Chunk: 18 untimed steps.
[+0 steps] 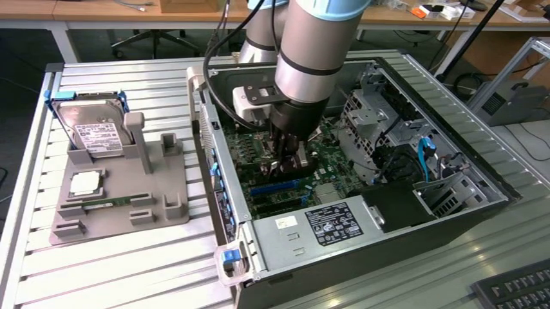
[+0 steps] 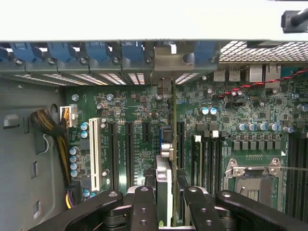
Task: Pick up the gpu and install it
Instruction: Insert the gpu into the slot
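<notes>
The gpu (image 2: 164,174) shows edge-on in the wrist view, a thin card standing upright on the green motherboard (image 2: 130,103) among the black expansion slots. Its silver end bracket (image 2: 166,65) reaches the case's rear slot openings. My gripper (image 2: 167,195) is shut on the gpu, with black fingers (image 2: 144,204) on either side of the card. In the exterior view the gripper (image 1: 288,166) is deep inside the open computer case (image 1: 481,193), low over the motherboard (image 1: 331,167), and the card shows as a dark slab between the fingers.
A grey fixture (image 1: 163,193) at the exterior view's left holds a silver hard drive (image 1: 99,132), a CPU (image 1: 86,183) and a RAM stick (image 1: 99,205). Inside the case are the power supply (image 1: 322,225), a drive cage (image 1: 369,109), a white slot (image 2: 95,154) and the CPU socket (image 2: 252,175).
</notes>
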Available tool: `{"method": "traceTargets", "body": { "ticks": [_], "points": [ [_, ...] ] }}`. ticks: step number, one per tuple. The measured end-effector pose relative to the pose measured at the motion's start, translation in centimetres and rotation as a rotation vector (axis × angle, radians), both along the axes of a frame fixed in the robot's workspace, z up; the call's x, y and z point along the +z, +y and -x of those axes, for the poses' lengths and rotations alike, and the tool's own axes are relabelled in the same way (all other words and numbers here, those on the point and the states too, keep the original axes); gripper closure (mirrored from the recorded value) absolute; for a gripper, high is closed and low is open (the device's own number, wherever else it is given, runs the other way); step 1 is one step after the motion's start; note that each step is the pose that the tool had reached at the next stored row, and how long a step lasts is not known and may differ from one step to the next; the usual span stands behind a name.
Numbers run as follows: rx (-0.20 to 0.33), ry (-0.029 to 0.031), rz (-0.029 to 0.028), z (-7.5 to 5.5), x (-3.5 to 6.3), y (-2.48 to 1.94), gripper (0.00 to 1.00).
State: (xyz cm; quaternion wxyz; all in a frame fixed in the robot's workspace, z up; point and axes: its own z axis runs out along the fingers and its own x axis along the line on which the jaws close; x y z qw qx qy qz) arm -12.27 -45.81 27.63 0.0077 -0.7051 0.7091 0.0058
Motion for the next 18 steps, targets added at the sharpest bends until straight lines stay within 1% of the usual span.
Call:
{"method": "traceTargets", "body": {
  "ticks": [18],
  "points": [
    [0.0,0.0,0.0002,0.0,-0.51,-0.02,0.73]
  ]
}}
